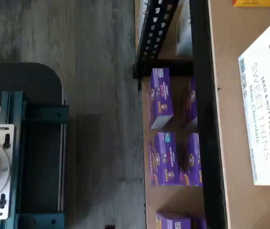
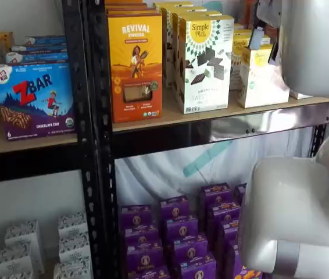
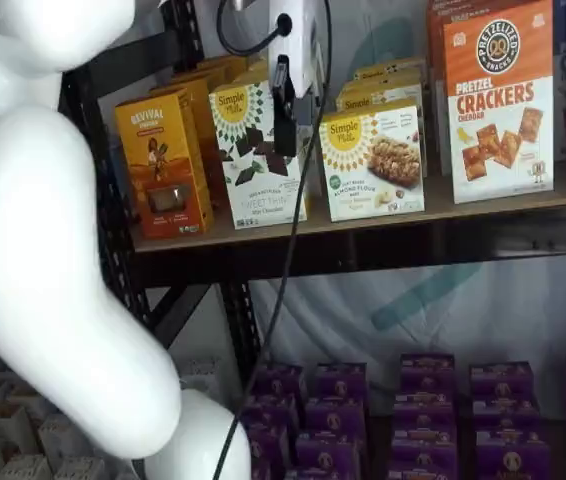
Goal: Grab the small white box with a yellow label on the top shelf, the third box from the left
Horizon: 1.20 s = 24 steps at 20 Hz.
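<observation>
On the top shelf [image 3: 383, 222], the small white box [image 3: 373, 160] stands between a taller white box [image 3: 258, 150] and an orange cracker box [image 3: 498, 100]. Hanging before the taller box, the gripper [image 3: 285, 118] shows side-on; it is open and empty. White arm housing [image 2: 313, 40] partly hides the small box.

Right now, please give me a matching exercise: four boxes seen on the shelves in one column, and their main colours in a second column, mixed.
Column 1:
1. Revival box
2. small white box
3. ZBar box
4. boxes on the lower shelf

Column 2:
A. purple
B. orange
C. blue
D. white with a yellow label

Pairs: 1-B, 2-D, 3-C, 4-A
</observation>
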{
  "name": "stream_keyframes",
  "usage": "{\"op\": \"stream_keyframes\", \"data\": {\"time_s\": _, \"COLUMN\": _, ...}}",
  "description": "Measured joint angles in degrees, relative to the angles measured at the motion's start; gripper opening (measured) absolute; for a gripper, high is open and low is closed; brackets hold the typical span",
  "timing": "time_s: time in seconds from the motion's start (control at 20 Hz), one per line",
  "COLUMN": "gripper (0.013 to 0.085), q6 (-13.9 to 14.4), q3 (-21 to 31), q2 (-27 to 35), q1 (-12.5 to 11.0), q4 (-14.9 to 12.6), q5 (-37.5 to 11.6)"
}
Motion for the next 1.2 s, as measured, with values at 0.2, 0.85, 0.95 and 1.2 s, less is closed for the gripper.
{"op": "stream_keyframes", "data": {"time_s": 0.2, "gripper": 0.0850, "q6": 1.1, "q3": -0.8, "q2": -0.1, "q1": 2.9, "q4": -5.4, "q5": 2.5}}
{"op": "stream_keyframes", "data": {"time_s": 0.85, "gripper": 0.0850, "q6": -2.1, "q3": 6.7, "q2": -3.6, "q1": -3.3, "q4": 9.0, "q5": -14.2}}
{"op": "stream_keyframes", "data": {"time_s": 0.95, "gripper": 0.0850, "q6": -2.6, "q3": 6.9, "q2": -2.8, "q1": -3.1, "q4": 9.3, "q5": -17.0}}
{"op": "stream_keyframes", "data": {"time_s": 1.2, "gripper": 0.0850, "q6": -3.7, "q3": 7.4, "q2": -0.5, "q1": -1.9, "q4": 7.5, "q5": -22.5}}
